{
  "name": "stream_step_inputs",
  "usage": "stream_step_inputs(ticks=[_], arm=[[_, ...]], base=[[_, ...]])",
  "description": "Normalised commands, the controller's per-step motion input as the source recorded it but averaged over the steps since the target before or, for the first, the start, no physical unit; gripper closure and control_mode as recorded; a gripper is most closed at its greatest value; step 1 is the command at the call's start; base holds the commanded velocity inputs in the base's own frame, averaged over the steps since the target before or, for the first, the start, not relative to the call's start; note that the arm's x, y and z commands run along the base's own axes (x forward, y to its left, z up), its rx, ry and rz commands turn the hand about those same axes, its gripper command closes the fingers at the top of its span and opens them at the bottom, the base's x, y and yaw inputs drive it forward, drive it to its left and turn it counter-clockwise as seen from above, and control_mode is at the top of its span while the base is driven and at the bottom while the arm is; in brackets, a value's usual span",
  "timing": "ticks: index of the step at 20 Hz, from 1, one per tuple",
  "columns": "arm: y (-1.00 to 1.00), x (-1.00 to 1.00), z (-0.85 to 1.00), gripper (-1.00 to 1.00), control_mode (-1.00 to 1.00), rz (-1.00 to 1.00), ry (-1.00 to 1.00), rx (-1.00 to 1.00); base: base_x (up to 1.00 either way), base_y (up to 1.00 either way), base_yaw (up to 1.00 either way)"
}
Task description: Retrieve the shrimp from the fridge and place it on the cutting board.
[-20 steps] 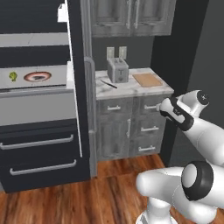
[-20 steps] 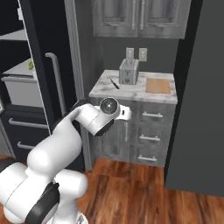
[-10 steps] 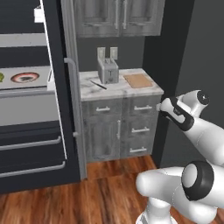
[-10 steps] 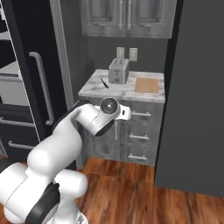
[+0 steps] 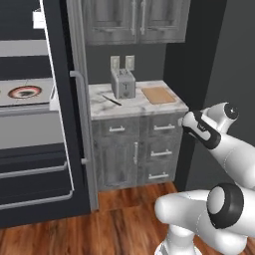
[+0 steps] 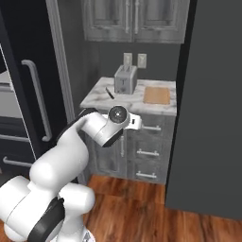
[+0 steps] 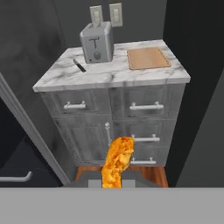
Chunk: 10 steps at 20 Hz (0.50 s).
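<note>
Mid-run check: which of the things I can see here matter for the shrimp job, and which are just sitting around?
Job:
shrimp, held at the gripper
cutting board, bare, on the counter's right side
fridge, door open

Lying about:
toaster
dark knife beside it
plate on the fridge shelf
wall outlets

The shrimp (image 7: 117,161) was mottled orange and yellow. The cutting board (image 7: 148,58) was plain light brown wood on a counter (image 7: 109,74) of white marble with grey veins. The toaster (image 7: 96,43) was silver, and the cabinet fronts (image 5: 135,149) below were streaked grey. The fridge (image 5: 60,99) was black with pale grey handles; the floor (image 6: 142,208) was reddish-brown wood.
</note>
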Motion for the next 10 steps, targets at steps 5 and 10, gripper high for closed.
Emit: stream_step_inputs(ticks=[5, 10], arm=[[0.0, 0.0, 0.0, 1.0, 1.0, 0.0, 0.0, 0.0], [0.0, 0.0, 0.0, 1.0, 1.0, 0.0, 0.0, 0.0]], base=[[0.51, -0.17, 0.0], [0.54, -0.19, 0.0]])
